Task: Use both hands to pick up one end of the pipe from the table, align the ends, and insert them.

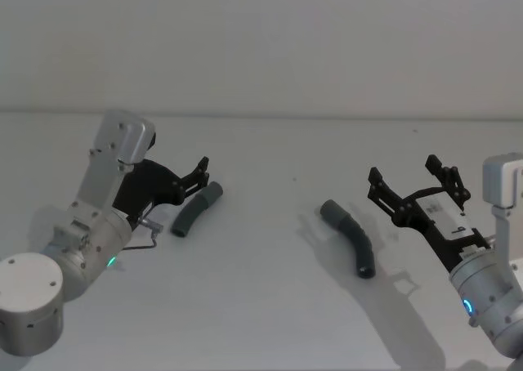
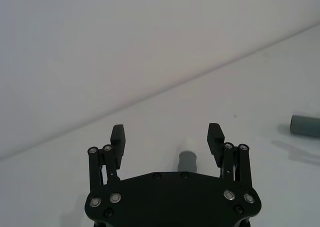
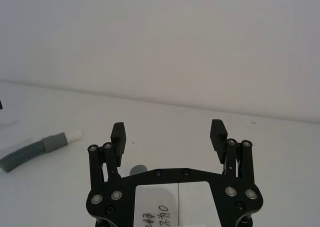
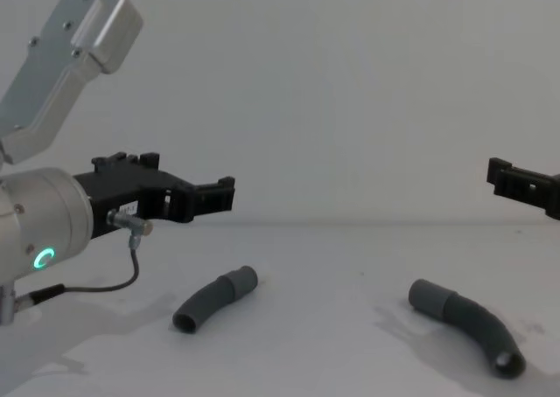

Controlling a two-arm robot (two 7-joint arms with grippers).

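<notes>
Approach step: on the table (image 1: 270,306), the shorter piece (image 1: 196,210) and longer piece (image 1: 350,236) lie well apart, ungrasped. Above the table, left gripper (image 1: 201,175) and right gripper (image 1: 403,168) hang wide open, empty. I'd say each must next drop onto its piece.

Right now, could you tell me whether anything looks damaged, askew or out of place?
Nothing stands out. The shorter hose piece lies near the open left gripper, the longer hose piece near the open right gripper, both apparently intact on the table.

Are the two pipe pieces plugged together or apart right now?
Apart. The shorter piece lies by the left gripper, the longer piece by the right gripper, with table showing between them.
</notes>
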